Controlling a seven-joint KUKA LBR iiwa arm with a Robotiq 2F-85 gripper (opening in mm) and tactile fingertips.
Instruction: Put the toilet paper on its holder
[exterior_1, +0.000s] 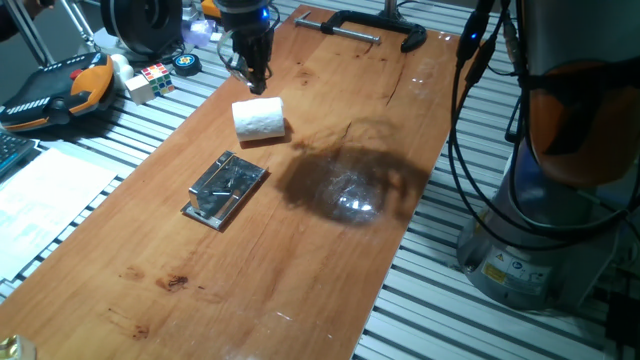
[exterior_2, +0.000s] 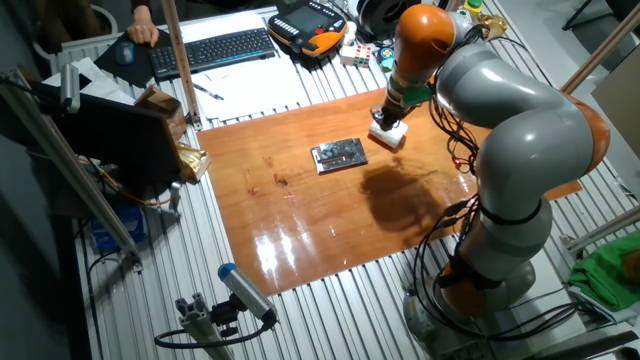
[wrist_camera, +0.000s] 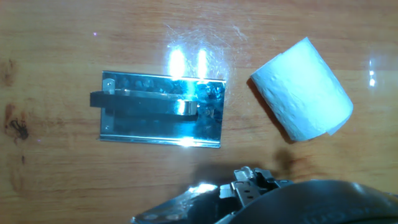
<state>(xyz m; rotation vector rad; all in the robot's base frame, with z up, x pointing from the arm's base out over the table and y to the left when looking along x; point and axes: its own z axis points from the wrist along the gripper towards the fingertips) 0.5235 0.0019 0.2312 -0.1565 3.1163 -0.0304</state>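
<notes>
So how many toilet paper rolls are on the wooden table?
1. The toilet paper lies on its side just below the gripper, a little apart from the holder. I can't see any others, hidden or not.

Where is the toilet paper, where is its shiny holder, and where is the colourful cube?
toilet paper (wrist_camera: 303, 89), hand view, on its curved white side.
holder (wrist_camera: 149, 127), hand view, on the flat silver plate below the bar.
cube (exterior_1: 152, 79), one fixed view, on its side face.

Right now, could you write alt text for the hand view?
A white toilet paper roll lies on its side on the wooden table, apart from the shiny metal holder lying flat to its left. Part of the end effector shows at the bottom edge.
</notes>
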